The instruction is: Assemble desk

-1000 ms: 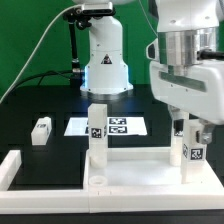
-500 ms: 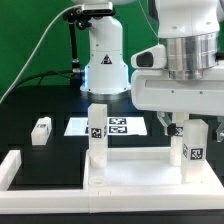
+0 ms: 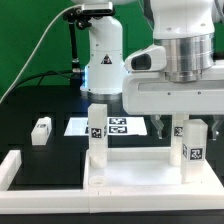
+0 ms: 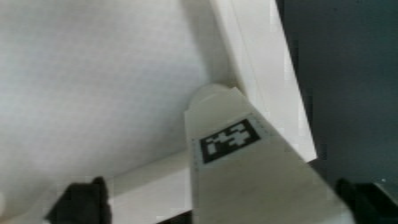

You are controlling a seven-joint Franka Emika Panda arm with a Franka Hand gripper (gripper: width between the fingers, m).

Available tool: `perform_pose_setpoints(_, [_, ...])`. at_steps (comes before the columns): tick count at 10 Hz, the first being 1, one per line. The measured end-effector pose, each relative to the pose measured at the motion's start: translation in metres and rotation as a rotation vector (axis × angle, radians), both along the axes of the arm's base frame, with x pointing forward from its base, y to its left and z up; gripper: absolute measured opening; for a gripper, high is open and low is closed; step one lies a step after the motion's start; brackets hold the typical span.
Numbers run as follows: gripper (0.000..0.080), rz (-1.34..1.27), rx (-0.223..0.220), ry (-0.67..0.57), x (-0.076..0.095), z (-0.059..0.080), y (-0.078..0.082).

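While the wide white plastic tray-like desk top (image 3: 135, 182) lies nearest on the black surface (image 3: 30, 105), three short square white tagged legs (image 3: 97, 135) stand upright on it. Dark fingers (image 4: 80, 198) hang apart, unclamped, straddling the right-hand leg (image 3: 193, 150) in the exterior view. Farther back: loose white leg (image 3: 40, 131), marker board (image 3: 108, 127).

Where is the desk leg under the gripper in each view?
Exterior view: leg upright at the desk top's corner on that view's right, under the gripper.
Wrist view: leg between the dark fingertips, tag facing the camera.
Shared landmark: the leg's black-and-white tag.
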State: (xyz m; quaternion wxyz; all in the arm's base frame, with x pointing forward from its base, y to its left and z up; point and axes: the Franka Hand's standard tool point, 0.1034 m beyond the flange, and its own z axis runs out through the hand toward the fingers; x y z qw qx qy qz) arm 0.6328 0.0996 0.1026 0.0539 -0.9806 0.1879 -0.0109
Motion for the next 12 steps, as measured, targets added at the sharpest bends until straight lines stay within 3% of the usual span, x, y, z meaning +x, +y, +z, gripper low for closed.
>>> perform_pose_setpoints(1, [0.0557,-0.088,0.004,0.009,0.0,0.0,0.0])
perform_pose_setpoints(2, [0.0375,-0.173,0.007,0.019,0.0,0.0,0.001])
perform_pose_setpoints(3, [0.0304,-0.226,0.01,0.03,-0.002,0.0,0.001])
perform_pose_setpoints(7, [0.0299,-0.673,0.03,0.069,-0.001,-0.001,0.001])
perform_pose_setpoints(9, [0.0293,-1.028,0.067,0.068,0.002,-0.002,0.005])
perform_pose_setpoints(10, [0.0293,-1.252,0.098,0.051,0.004,-0.002,0.016])
perform_pose_setpoints(12, [0.0294,-1.498,0.104,0.07,0.017,0.0,0.037])
